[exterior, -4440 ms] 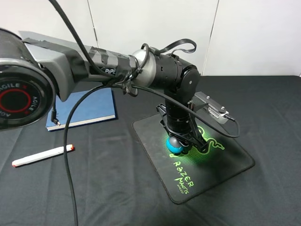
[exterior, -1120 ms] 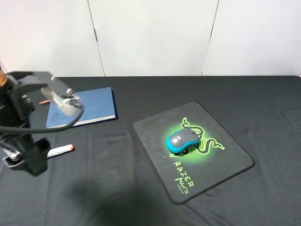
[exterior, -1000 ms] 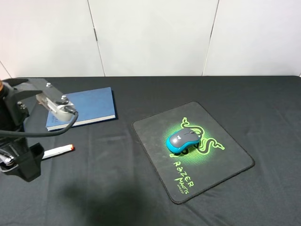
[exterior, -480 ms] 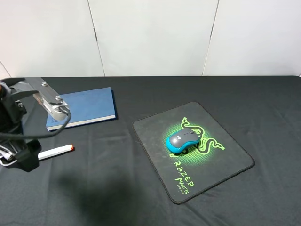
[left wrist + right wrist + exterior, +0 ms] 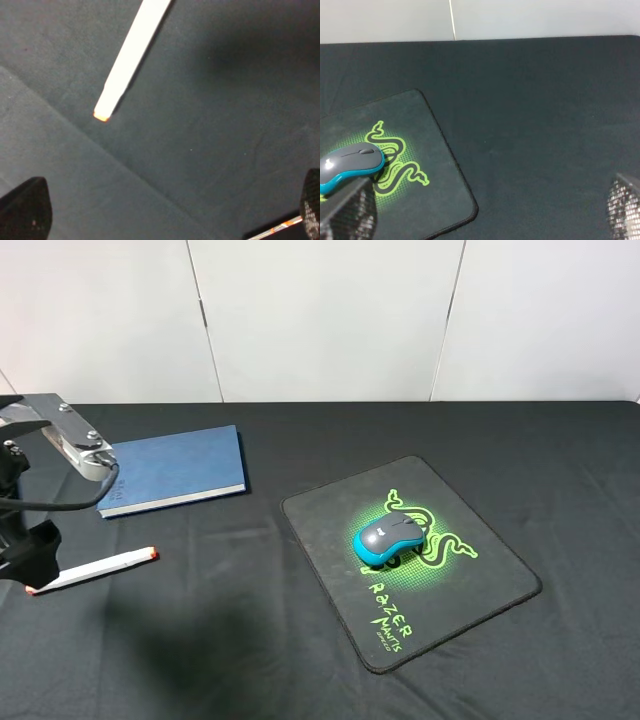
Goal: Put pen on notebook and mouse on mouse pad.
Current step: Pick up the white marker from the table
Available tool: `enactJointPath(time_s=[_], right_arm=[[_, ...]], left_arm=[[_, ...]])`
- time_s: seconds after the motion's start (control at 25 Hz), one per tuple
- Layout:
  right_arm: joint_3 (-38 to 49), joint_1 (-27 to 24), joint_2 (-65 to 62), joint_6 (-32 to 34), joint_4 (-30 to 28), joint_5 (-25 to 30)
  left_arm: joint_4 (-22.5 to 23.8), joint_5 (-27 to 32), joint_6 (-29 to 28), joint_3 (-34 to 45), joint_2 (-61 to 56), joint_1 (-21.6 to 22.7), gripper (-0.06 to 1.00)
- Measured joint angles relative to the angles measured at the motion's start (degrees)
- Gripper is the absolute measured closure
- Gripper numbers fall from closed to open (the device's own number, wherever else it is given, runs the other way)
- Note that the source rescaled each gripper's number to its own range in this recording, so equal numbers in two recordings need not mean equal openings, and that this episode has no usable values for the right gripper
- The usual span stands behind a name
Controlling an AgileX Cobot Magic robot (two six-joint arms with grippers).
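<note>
Exterior high view is showing the mouse [image 5: 390, 540] sitting on the mouse pad [image 5: 470, 595], over its green logo, so that half is looking done. The pen [image 5: 95, 569] is lying on the black worktop [image 5: 560, 470], near the notebook [image 5: 180, 468] but apart from it. The left gripper [image 5: 167, 210] is hovering near the pen's orange tip, jaws spread wide and empty, likely lining up a grasp. The right gripper [image 5: 485, 210] is hanging open, holding nothing. Nothing is blocking the pen's route.

Green "Razer Mantis" lettering on the mouse pad [image 5: 320, 528]; smaller line unreadable
</note>
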Motion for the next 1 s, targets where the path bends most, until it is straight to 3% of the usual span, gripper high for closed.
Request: enactJointPath(time_s=[0.48, 1.0], right_arm=[[0.0, 0.0, 0.0, 0.0, 0.0, 0.0], [0.0, 0.0, 0.0, 0.0, 0.0, 0.0]], left_arm=[[1.2, -3.8, 3.7, 0.0, 5.0, 2.8, -0.06], [1.1, -13.3, 6.4, 0.3, 16.7, 3.0, -0.06]])
